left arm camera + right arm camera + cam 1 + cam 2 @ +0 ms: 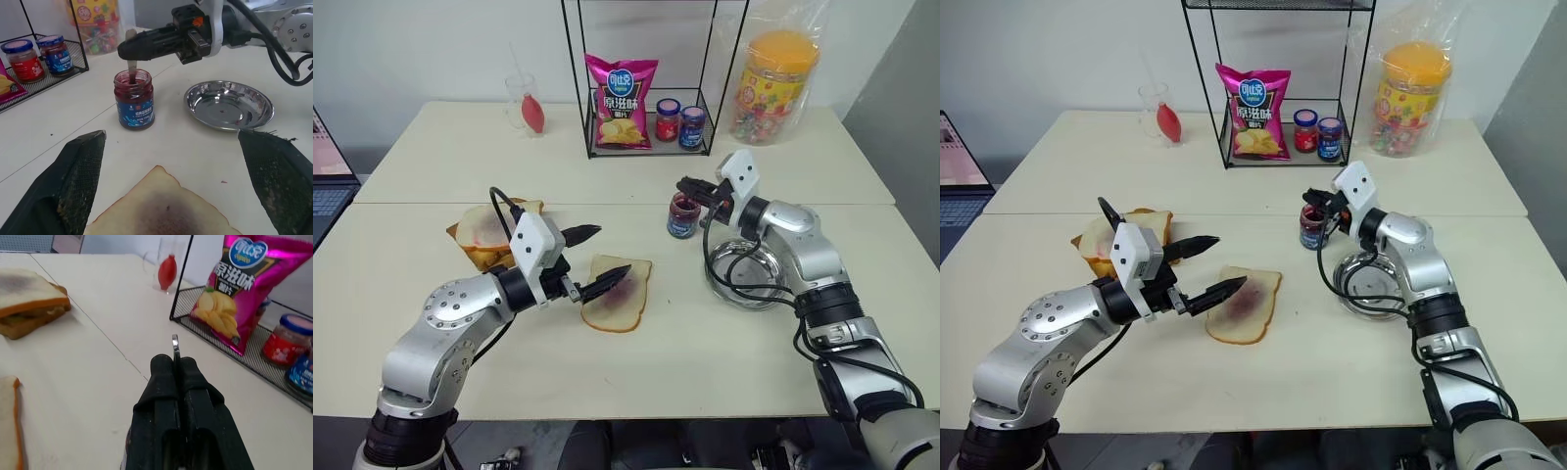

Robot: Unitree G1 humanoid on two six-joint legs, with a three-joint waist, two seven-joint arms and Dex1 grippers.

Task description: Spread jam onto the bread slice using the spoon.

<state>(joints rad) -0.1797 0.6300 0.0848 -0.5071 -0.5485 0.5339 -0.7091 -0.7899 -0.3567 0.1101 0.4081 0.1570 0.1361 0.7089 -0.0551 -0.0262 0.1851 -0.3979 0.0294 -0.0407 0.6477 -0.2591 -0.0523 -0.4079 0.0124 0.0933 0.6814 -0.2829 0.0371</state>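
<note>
The right end effector (128, 49) is clamped on the spoon (131, 54), whose bowl dips into the jam (134, 100) jar, right of centre on the worktop (705, 362). The left end effector (607, 259) gapes wide and empty, with its lower finger over the bread (619, 294) near centre.

The pink crisp bag (234, 293) carries Chinese characters reading 原滋味; the jam jar's blue label (136, 111) is too small to read.

Bread slice (619, 294): white crumb, pale tan crust, purplish patch at centre. Jam (133, 78): dark red-purple, in a clear jar (134, 100) with a blue label. Spoon (130, 54): pale silver. Dish (229, 104) beside the jar: polished steel. Crisp bag (621, 102) behind the jar: magenta, printed with yellow crisps. Table (705, 343): cream.
</note>
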